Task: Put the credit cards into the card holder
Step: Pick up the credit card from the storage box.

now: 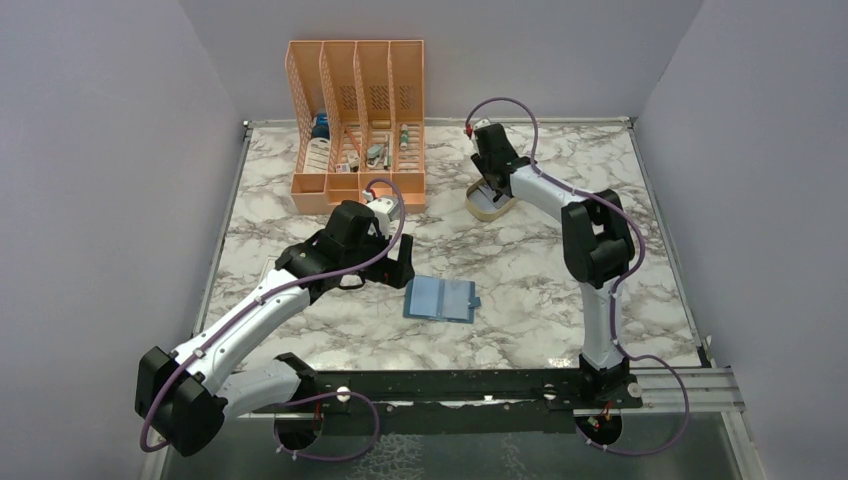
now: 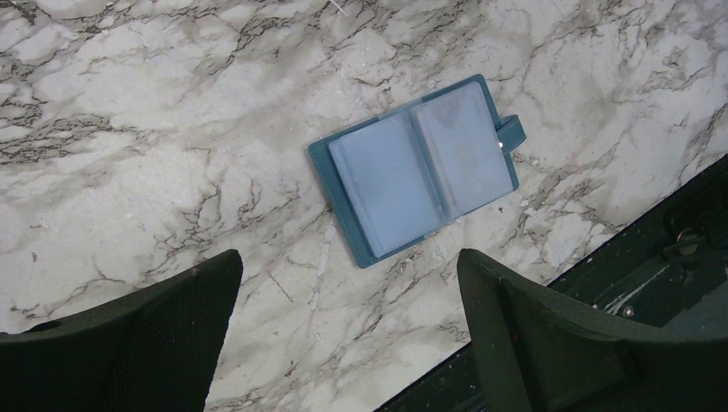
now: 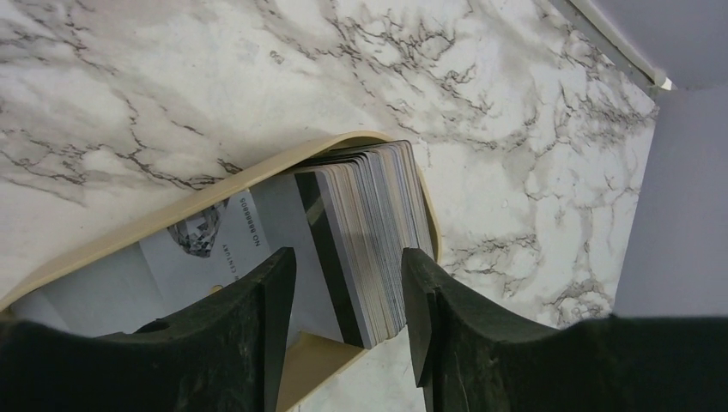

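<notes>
The card holder lies open on the marble table, teal-blue outside with lighter blue-grey slots facing up; it also shows in the left wrist view. My left gripper hovers just left of it, open and empty, fingers wide apart. The credit cards stand on edge as a thick stack, the front one grey with a dark stripe, inside the beige oval tray. My right gripper is open with one finger on each side of the stack, over the tray at the back.
A pale printed card lies flat in the tray beside the stack. An orange slotted file rack holding small items stands at the back left. A black rail runs along the near edge, close to the card holder.
</notes>
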`<action>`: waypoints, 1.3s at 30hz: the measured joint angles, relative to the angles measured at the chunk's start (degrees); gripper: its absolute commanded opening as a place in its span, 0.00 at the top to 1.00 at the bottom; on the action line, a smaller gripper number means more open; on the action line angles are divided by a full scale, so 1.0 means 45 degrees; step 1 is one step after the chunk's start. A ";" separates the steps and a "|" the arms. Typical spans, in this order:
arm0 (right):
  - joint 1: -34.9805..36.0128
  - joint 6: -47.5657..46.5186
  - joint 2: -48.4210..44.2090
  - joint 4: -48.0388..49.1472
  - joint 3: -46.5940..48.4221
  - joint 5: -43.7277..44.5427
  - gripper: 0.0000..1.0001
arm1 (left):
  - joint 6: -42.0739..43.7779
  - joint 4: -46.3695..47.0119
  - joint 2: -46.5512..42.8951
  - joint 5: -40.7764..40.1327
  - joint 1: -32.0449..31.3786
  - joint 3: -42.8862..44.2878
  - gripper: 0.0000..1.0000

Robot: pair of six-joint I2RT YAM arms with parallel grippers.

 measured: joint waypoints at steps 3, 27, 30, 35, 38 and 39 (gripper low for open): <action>0.0000 -0.0024 0.0000 -0.0005 -0.0092 -0.0151 0.49 | 0.0005 0.0000 0.0000 0.0000 0.0000 0.0000 0.01; 0.0024 -0.0656 0.0583 0.0379 -0.0058 0.1219 0.68 | 0.0049 0.0000 0.0000 0.0000 0.0083 0.0000 0.01; 0.0024 -0.0675 0.0583 0.0423 -0.0063 0.1292 0.69 | 0.0049 0.0000 0.0000 0.0000 0.0107 0.0000 0.01; 0.0029 -0.0670 0.0583 0.0447 -0.0063 0.1302 0.72 | 0.0097 0.0000 0.0000 0.0005 0.0141 0.0000 0.01; 0.0029 -0.0665 0.0568 0.0447 -0.0063 0.1302 0.75 | 0.0117 0.0000 0.0000 0.0005 0.0141 0.0000 0.01; 0.0029 -0.0665 0.0549 0.0447 -0.0063 0.1302 0.76 | 0.0136 0.0000 0.0000 0.0005 0.0141 0.0000 0.01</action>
